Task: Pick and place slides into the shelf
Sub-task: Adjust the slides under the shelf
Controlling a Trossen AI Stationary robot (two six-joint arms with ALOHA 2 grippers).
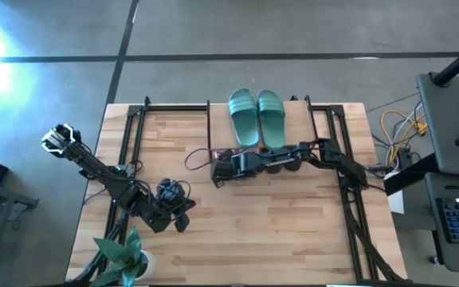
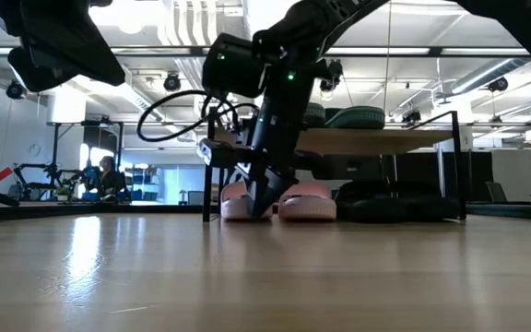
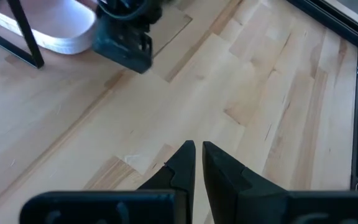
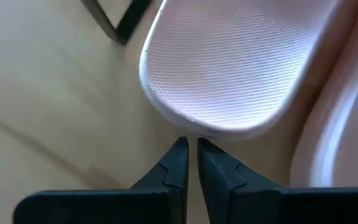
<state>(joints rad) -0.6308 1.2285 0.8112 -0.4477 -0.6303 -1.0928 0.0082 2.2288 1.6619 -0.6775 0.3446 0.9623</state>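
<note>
We are bringing the right gripper (image 4: 190, 144) in with its fingers pressed together, tips just short of the pink slide's (image 4: 235, 68) heel — its long axis is running straight ahead, under the shelf (image 2: 376, 140). The left gripper (image 3: 196, 149), also pinched together, is waiting well apart, so the right arm is nearer.

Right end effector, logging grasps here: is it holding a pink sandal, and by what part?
Nothing is held. The right end effector sits shut at the heel edge of a pink sandal under the shelf, fingertips just short of it.
</note>
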